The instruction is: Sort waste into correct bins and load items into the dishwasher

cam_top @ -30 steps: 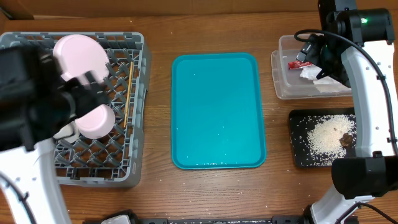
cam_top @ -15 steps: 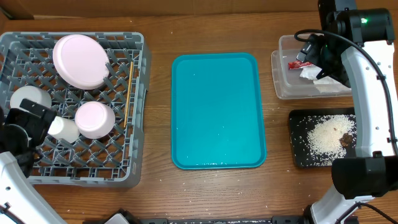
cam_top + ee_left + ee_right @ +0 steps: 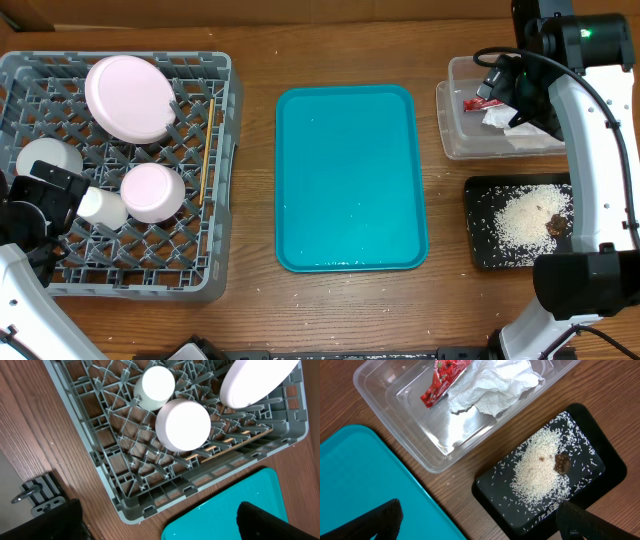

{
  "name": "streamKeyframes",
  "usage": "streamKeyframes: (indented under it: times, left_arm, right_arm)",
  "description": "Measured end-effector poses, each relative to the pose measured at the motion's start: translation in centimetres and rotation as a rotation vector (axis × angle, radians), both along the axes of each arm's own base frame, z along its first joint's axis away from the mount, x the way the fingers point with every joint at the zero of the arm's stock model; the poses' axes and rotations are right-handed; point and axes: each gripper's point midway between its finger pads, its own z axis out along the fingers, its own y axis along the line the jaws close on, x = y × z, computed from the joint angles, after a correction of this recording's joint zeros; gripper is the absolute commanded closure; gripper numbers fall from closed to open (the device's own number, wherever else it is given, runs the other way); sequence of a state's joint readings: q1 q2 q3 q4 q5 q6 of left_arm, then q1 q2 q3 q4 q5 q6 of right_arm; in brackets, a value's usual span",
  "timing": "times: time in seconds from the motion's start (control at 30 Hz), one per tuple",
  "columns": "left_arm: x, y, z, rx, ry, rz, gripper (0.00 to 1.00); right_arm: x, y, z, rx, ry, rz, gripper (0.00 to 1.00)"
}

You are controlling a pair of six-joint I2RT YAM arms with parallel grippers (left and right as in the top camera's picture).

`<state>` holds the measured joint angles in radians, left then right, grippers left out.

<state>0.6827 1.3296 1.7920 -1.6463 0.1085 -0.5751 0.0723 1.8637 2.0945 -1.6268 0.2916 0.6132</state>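
The grey dish rack (image 3: 222, 120) at the left holds the pale pink plate (image 3: 128, 97), a white dish (image 3: 45, 158), an upturned pale bowl (image 3: 152, 192), a white cup (image 3: 102, 208) and chopsticks (image 3: 207, 150). The left wrist view shows the rack (image 3: 107, 477), cup (image 3: 157, 385), bowl (image 3: 182, 425), plate (image 3: 255, 380) and chopsticks (image 3: 235, 440). My left gripper (image 3: 50, 200) (image 3: 157, 527) is open and empty at the rack's lower left. The clear tub (image 3: 395, 415) holds the red wrapper (image 3: 442, 380) and napkin (image 3: 490, 387). The black tray (image 3: 500, 492) holds rice (image 3: 537, 467) and a brown scrap (image 3: 562, 463). My right gripper (image 3: 515, 90) (image 3: 480, 525) is open above the tub.
The teal serving tray (image 3: 350, 180) lies in the middle of the wooden table, between the rack and the two bins. In the overhead view the clear tub (image 3: 455, 140) is at the back right and the black tray (image 3: 485, 250) in front of it.
My left arm has drawn back from over the rack to its lower left and then stayed still. The right arm has not moved.
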Motion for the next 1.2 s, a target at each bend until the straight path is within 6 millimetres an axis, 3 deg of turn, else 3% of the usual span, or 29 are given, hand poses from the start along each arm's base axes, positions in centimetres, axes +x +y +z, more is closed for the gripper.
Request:
streamKeyframes:
  times: [0.17, 0.43, 0.57, 0.9, 1.07, 1.2]
  left_arm:
    - [0.0, 0.0, 0.0, 0.002, 0.002, 0.001, 0.0]
    - [-0.1, 0.1, 0.0, 0.005, 0.004, 0.003, 0.0]
    - [-0.1, 0.1, 0.0, 0.006, 0.004, 0.003, 0.0]
    - [-0.1, 0.1, 0.0, 0.005, 0.004, 0.003, 0.0]
    - [-0.1, 0.1, 0.0, 0.005, 0.004, 0.003, 0.0]
    - [-0.1, 0.1, 0.0, 0.005, 0.004, 0.003, 0.0]
  right_arm:
    - [0.7, 0.4, 0.1, 0.021, -0.03, 0.005, 0.0]
    - [0.3, 9.0, 0.2, 0.508, -0.005, 0.134, 0.0]
    - [0.9, 11.4, 1.2, 0.647, -0.036, 0.184, 0.0]
    - [1.8, 12.9, 2.3, 0.733, -0.082, 0.23, 0.0]
    - [0.0, 13.5, 1.8, 0.73, -0.01, 0.256, 0.0]
    - [-2.1, 16.0, 1.1, 0.677, 0.064, 0.372, 0.0]
